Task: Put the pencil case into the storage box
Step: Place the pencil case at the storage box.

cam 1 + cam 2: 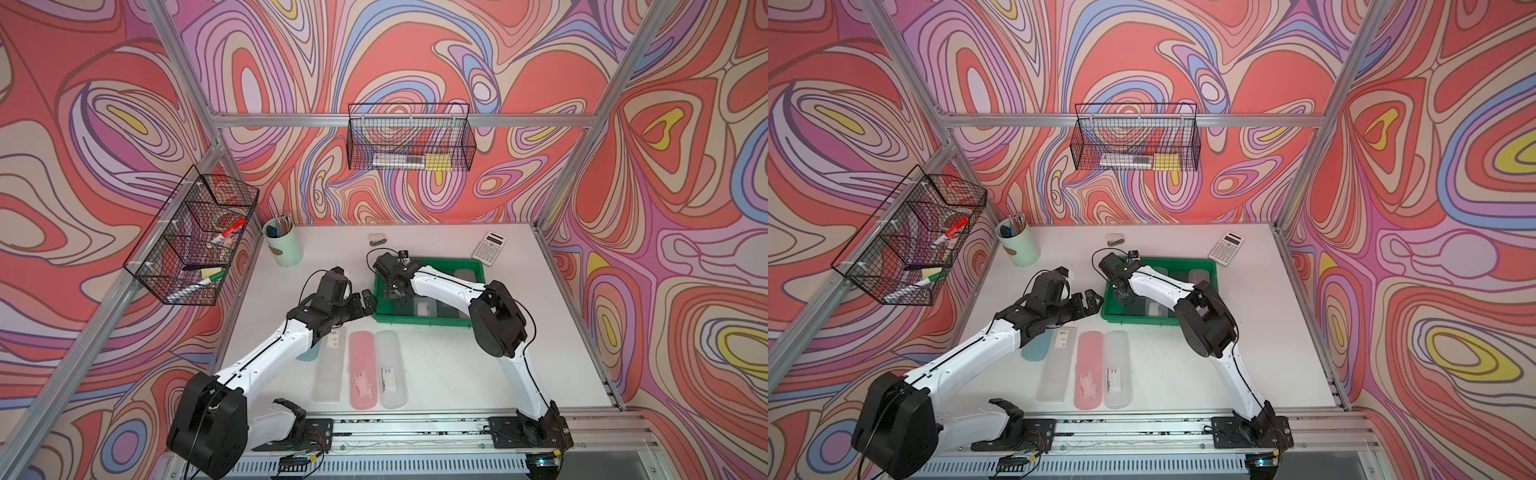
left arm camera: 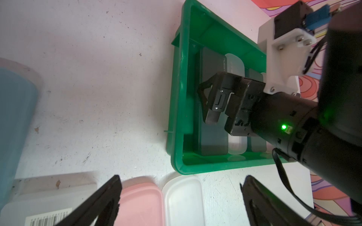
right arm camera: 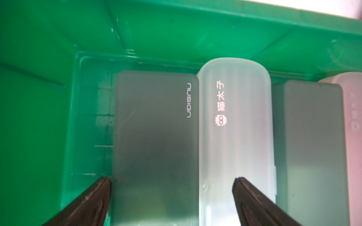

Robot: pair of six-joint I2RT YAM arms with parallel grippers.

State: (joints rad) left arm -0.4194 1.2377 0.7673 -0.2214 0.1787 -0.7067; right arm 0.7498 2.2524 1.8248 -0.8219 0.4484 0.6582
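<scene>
The green storage box (image 1: 415, 320) (image 1: 1142, 322) sits mid-table. It holds a dark grey pencil case (image 3: 154, 137) at one end, then a frosted white one (image 3: 235, 127), a second dark one (image 3: 313, 146) and a pink one (image 3: 352, 117). My right gripper (image 3: 172, 182) (image 1: 392, 291) hangs open inside the box, its jaws straddling the first dark case and gripping nothing. My left gripper (image 2: 182, 180) (image 1: 368, 301) is open and empty just outside the box's left wall (image 2: 177, 97). On the table lie teal (image 1: 309, 355), clear (image 1: 330, 368), pink (image 1: 363, 370) and white (image 1: 390, 368) cases.
A mint cup of pens (image 1: 284, 245) stands at the back left. A small grey item (image 1: 377, 240) and a calculator (image 1: 489, 245) lie behind the box. Black wire baskets hang on the back wall (image 1: 409, 141) and the left wall (image 1: 195, 237).
</scene>
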